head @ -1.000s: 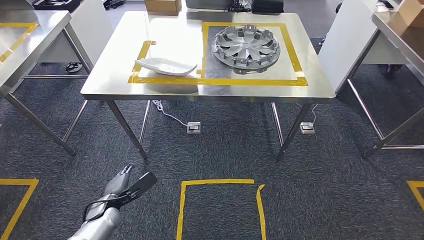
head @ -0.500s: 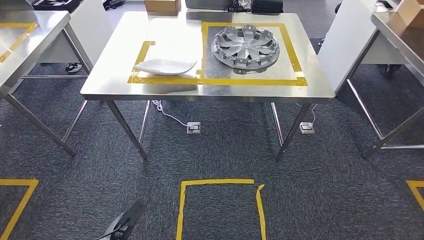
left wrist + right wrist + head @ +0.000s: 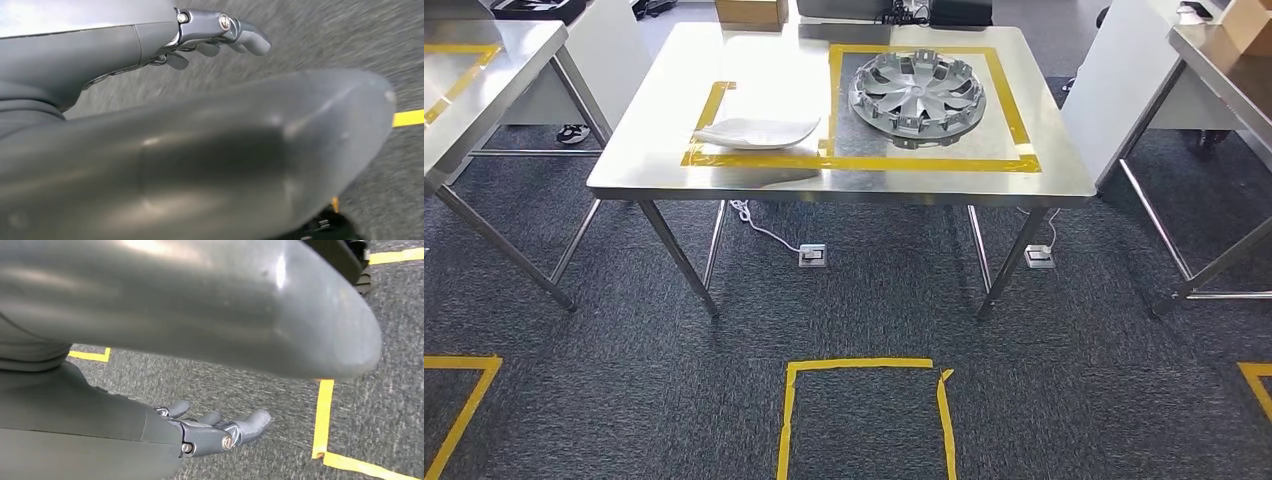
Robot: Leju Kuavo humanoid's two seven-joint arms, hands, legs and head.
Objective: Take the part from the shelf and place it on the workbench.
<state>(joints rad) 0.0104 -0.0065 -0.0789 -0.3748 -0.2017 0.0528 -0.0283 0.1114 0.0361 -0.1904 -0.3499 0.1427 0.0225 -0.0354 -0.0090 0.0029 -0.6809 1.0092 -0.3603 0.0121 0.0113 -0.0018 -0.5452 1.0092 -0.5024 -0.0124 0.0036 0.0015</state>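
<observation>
1. Dark carpet with yellow tape squares point(image 3: 864, 415) lies in front of you, and beyond it stands the steel surface point(image 3: 624, 175) with its own taped outlines.
2. You can see the white part point(image 3: 757, 132) lying on the surface inside the smaller taped outline, its near edge close to the tape; the wheel cover point(image 3: 917, 96) sits just beside it in the larger one.
3. Your left robot hand point(image 3: 220, 37) hangs over the carpet, fingers loosely curled and holding nothing.
4. Your right robot hand point(image 3: 215, 432) likewise hangs low, fingers slightly bent and apart, nothing in it.
5. Judging by this, the placing looks done.
6. Watch the risk: the part lies close to the surface's front edge, so a bump against the surface while you turn or step could nudge it over the tape or off the edge.
</observation>
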